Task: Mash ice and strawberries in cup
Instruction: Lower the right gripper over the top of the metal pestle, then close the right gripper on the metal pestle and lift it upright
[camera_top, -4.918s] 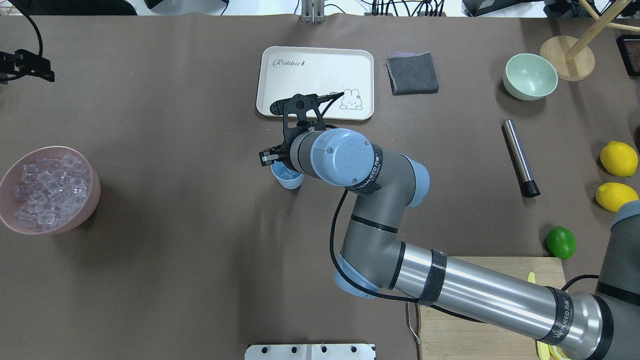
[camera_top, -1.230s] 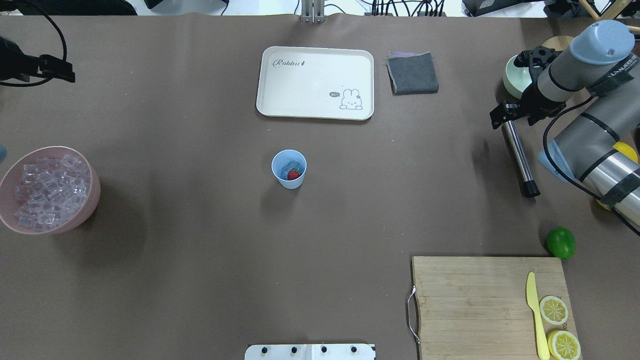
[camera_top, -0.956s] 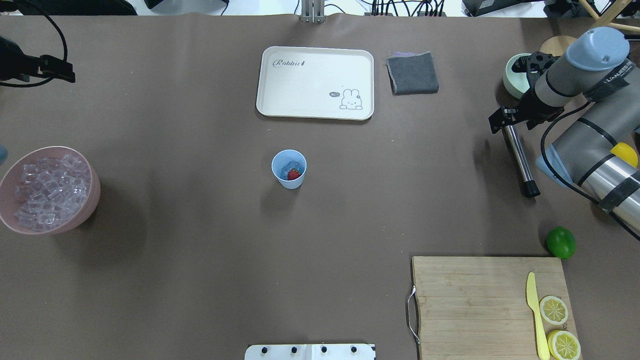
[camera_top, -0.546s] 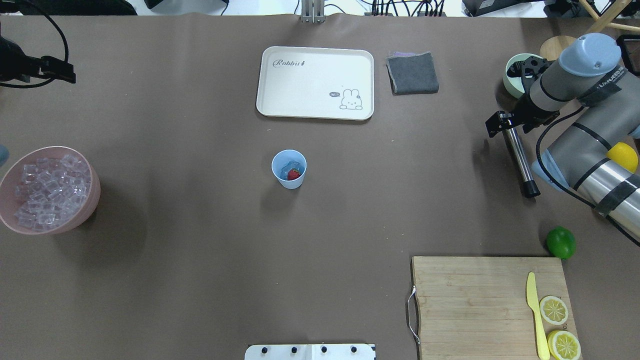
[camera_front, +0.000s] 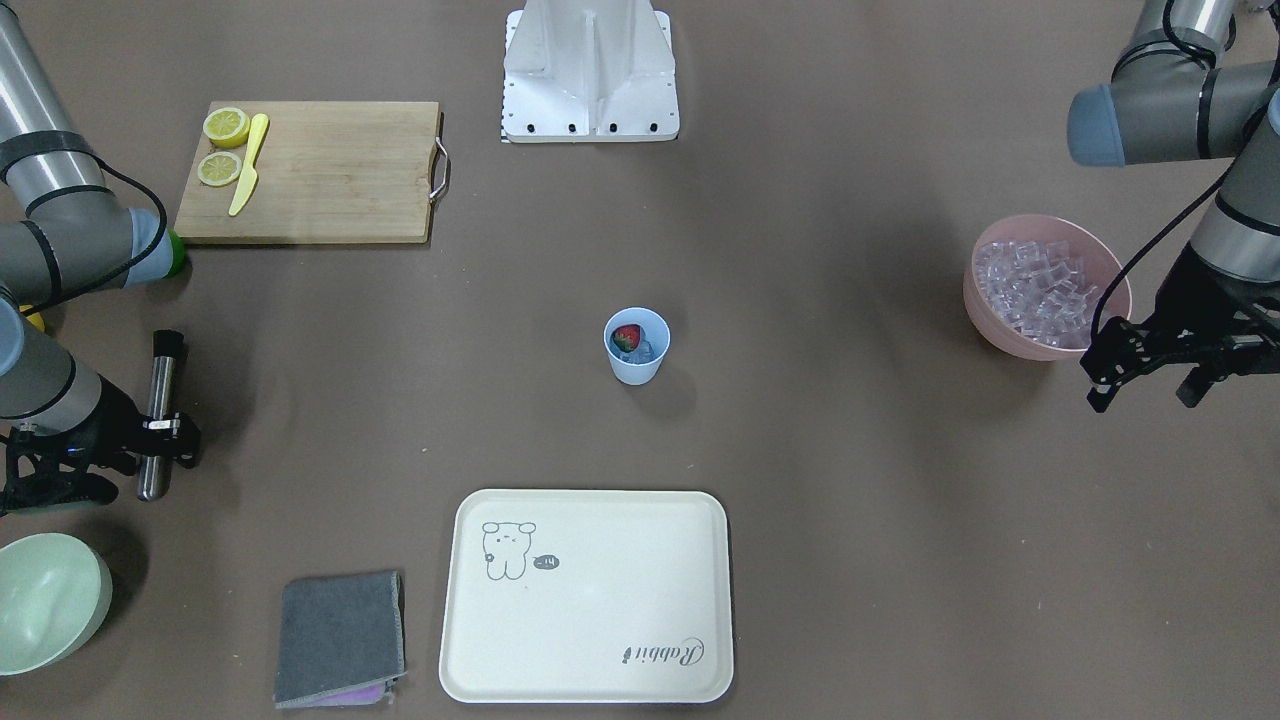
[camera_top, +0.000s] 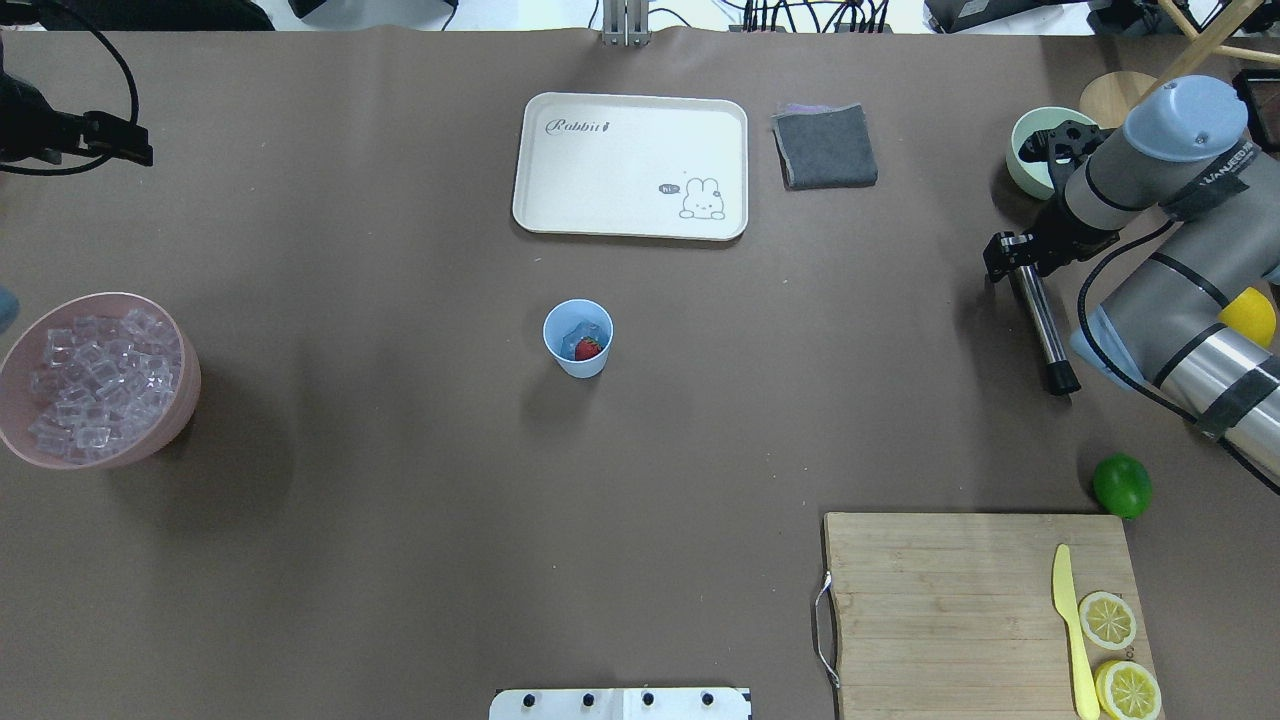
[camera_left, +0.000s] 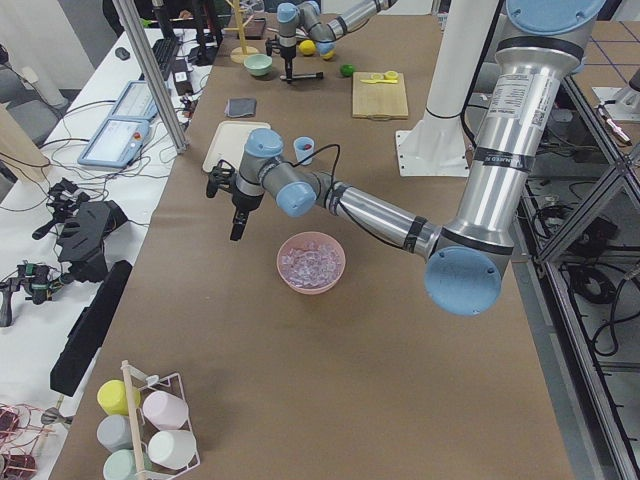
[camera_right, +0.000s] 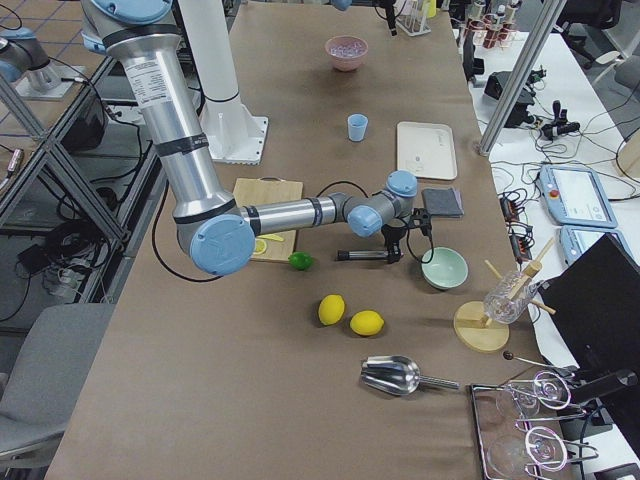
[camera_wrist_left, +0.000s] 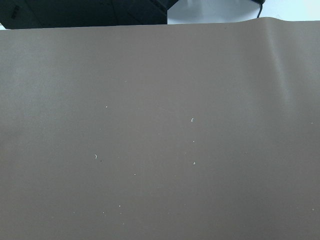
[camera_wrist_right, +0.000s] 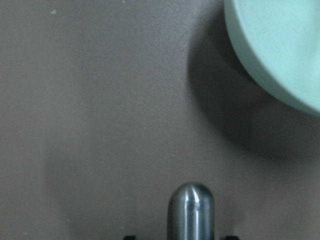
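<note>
The small light-blue plastic cup (camera_top: 578, 338) stands upright near the middle of the brown tabletop (camera_top: 400, 520), well apart from both arms. Inside it lie one dark-red strawberry (camera_front: 626, 336) and a few clear ice cubes (camera_front: 646, 351) beside it. More ice fills the pink bowl (camera_top: 185, 395) at the robot's left. The left gripper (camera_front: 1143, 392) hangs just beside that bowl, its jaws spread wide and holding nothing. The right gripper (camera_front: 161, 432) sits low at the rounded end of a steel rod with a black tip (camera_top: 1040, 315) that lies flat on the tabletop. Its jaws straddle the rod with a gap on either side, not closed on it. A pale green bowl (camera_wrist_right: 280, 50) is near that end.
</note>
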